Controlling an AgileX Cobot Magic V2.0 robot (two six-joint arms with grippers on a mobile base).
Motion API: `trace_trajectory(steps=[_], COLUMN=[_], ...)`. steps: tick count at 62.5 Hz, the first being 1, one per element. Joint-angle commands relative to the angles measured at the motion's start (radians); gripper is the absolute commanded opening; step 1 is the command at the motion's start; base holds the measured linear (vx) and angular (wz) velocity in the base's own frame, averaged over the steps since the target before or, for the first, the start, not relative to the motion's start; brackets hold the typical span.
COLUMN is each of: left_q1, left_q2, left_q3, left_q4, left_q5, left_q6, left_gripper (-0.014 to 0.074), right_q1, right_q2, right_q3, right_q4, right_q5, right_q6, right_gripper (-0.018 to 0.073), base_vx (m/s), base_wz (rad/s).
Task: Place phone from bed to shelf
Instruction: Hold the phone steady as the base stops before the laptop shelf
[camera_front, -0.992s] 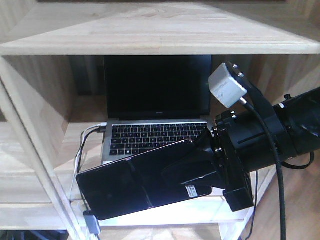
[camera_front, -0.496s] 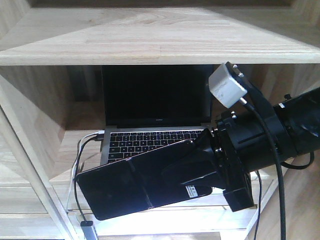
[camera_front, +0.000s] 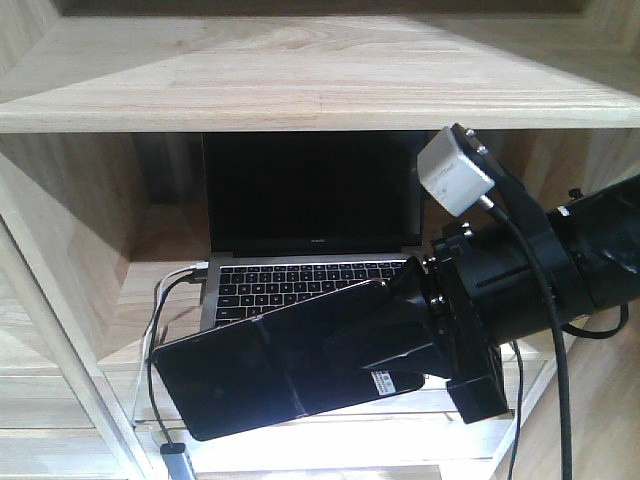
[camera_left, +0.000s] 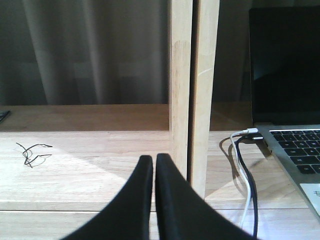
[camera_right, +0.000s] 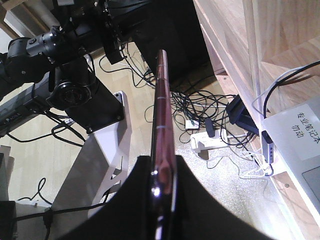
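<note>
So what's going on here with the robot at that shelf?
The robot's right hand is clamped on a slim black phone and holds it in the air in front of the pale wooden shelf. The phone is level with the compartment where an open laptop sits, and it is not yet set down. The left hand is shut and empty, near an upright board of the shelf.

Grey curtain (camera_left: 90, 50) hangs behind the laptop (camera_front: 310, 230); below the laptop, pale wood floor (camera_right: 20, 155) carries tangled black cables (camera_right: 200, 100) and a white power strip (camera_right: 205, 142).
</note>
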Motion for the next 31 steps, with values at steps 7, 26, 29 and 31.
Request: trace_trajectory(steps=[7,26,29,31], left_q1=[-0.003,-0.003,-0.003,-0.003], left_q2=[-0.007,-0.007,-0.007,-0.007], left_q3=[0.006,0.006,0.006,0.006], left_q4=[-0.009,-0.009,-0.009,-0.009], left_q5=[-0.074,-0.074,-0.074,-0.074], left_q6=[0.000,0.000,0.000,0.000], left_gripper=[0.0001,0.0001,0.0001,0.0001], right_q1=[-0.001,-0.001,-0.001,-0.001], right_q2=[-0.029,-0.029,-0.029,-0.029], right_q3=[-0.024,-0.024,-0.024,-0.024], right_q4=[0.090,0.090,0.090,0.090], right_q5=[0.066,0.045,0.044,0.044], right_q6=[0.000,0.000,0.000,0.000], right_gripper=[-0.0002,-0.0002,-0.0002,-0.0002], base_vx=[0.00,0.00,0.00,0.00], base_wz=[0.00,0.00,0.00,0.00])
